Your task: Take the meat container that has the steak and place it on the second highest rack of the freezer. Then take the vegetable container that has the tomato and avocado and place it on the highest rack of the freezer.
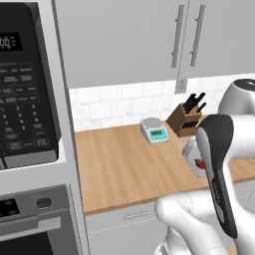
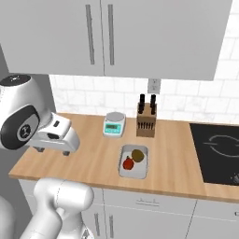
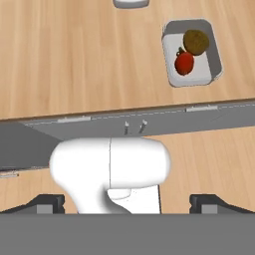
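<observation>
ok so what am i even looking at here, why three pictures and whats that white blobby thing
The white shape is a robot arm in a rendered kitchen. Two cameras ride behind it, left and right, looking over a wooden counter. The third sits on its hand, looking down along the gripper, which is open and holds nothing. On the counter is a grey container with a tomato and an avocado inside, plus a kitchen scale and a knife block. A black cooktop lies to the right.
</observation>
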